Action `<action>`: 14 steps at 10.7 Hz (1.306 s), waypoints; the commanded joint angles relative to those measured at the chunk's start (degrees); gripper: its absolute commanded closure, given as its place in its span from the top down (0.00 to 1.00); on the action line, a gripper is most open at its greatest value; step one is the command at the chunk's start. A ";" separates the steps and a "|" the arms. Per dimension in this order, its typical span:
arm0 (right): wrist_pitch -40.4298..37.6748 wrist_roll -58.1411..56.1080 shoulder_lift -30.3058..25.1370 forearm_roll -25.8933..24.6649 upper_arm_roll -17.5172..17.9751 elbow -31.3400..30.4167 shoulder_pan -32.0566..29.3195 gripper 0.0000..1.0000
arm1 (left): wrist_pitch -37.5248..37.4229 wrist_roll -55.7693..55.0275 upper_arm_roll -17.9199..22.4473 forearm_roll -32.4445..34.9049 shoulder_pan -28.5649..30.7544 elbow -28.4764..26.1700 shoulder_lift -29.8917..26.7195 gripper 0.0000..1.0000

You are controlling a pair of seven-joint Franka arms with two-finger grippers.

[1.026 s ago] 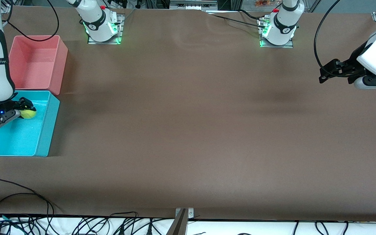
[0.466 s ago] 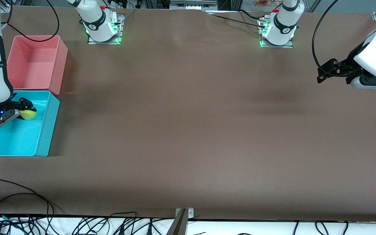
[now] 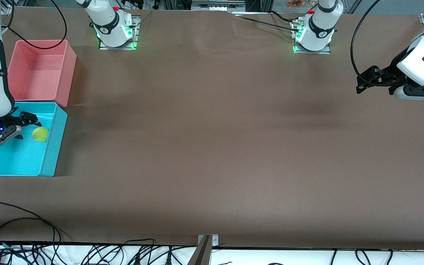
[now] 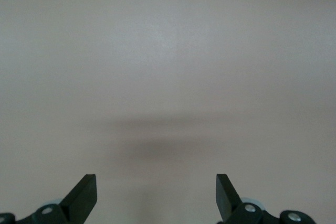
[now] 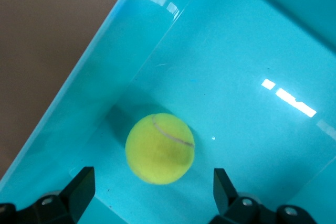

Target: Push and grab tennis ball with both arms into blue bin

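Note:
The yellow-green tennis ball (image 3: 40,134) (image 5: 160,148) lies on the floor of the blue bin (image 3: 55,143) (image 5: 100,85), close to the bin's wall on the left arm's side. My right gripper (image 3: 24,127) (image 5: 153,190) hangs open just above the ball, over the bin, its fingers apart on either side and not touching it. My left gripper (image 3: 360,84) (image 4: 156,192) is open and holds nothing, up over bare brown table at the left arm's end, where that arm waits.
A pink bin (image 3: 70,73) stands against the blue bin, farther from the front camera. The two arm bases (image 3: 115,33) (image 3: 313,35) sit along the table's back edge. Black cables (image 3: 20,217) trail over the table's front edge.
My right gripper has opened and let go of the tennis ball, which has dropped onto the blue bin's floor. My left gripper has barely moved.

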 commanded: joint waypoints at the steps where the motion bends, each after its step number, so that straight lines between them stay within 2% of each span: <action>1: -3.46 -0.63 0.55 -0.47 0.48 3.11 -0.54 1.00 | 0.83 0.49 0.12 -1.03 0.24 -1.06 -0.88 1.00; 4: -9.85 5.76 0.12 -2.93 0.48 6.52 -0.54 1.00 | 0.83 0.40 -0.23 -1.03 -0.02 -0.89 -0.88 1.00; 7: -15.58 10.78 -1.72 -2.85 0.74 9.09 0.50 1.00 | 0.75 0.49 -0.32 -1.03 0.42 -1.06 -0.88 1.00; 10: -21.37 18.76 -6.02 -3.11 0.66 10.05 3.67 1.00 | 0.75 0.49 -0.41 -1.03 0.51 -1.06 -0.88 1.00; 14: -29.91 31.52 -12.09 -7.42 0.66 12.61 7.80 1.00 | 0.75 0.49 -0.58 -1.03 0.25 -1.06 -0.88 1.00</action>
